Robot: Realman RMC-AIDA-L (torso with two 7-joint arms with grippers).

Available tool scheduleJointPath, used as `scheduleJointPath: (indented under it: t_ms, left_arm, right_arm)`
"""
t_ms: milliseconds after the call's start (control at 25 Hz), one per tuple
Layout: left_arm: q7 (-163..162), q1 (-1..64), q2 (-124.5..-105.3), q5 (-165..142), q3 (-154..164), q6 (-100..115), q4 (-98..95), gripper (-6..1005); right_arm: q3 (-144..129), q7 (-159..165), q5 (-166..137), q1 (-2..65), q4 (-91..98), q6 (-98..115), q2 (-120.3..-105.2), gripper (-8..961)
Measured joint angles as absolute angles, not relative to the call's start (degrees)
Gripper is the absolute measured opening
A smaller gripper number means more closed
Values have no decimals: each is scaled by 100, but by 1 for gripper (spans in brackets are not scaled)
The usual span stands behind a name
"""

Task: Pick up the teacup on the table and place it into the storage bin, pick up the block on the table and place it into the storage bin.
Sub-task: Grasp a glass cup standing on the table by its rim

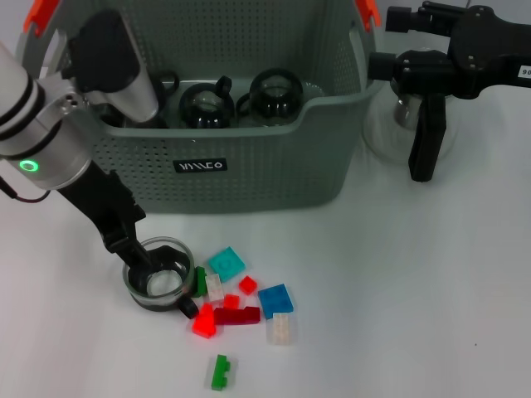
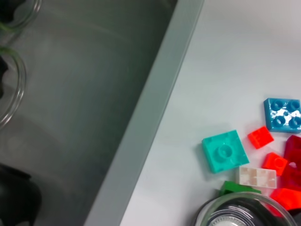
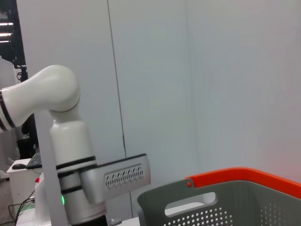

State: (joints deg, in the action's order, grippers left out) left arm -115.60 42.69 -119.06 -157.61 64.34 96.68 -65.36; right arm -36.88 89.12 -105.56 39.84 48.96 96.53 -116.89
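A robotics lab: bare white table (image 1: 398, 298), plain grey wall panels (image 3: 188, 70), cabled equipment (image 3: 23, 162) behind.

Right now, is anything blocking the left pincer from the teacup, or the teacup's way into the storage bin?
Nothing stands between them: the left pincer is already at the teacup, one finger inside its rim. The way to the storage bin runs up over the bin's front wall. Cups already sit inside. The right pincer is beside the bin.
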Motion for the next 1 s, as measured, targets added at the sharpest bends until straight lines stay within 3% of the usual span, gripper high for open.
scheduleJointPath:
  t_ms: [360,1000]
  left_arm:
    - [-11398,4318,-12090,-15860,6684,9503,-6500,839]
    - [-11347,4350,-12196,-15908,6855,9146,-6201,837]
  right_arm:
    - [-3649,8912,-10554,3979,4894,9646,-11701,893]
    - [-3638,8887,-10512,3846,4896,9697,-11698,893]
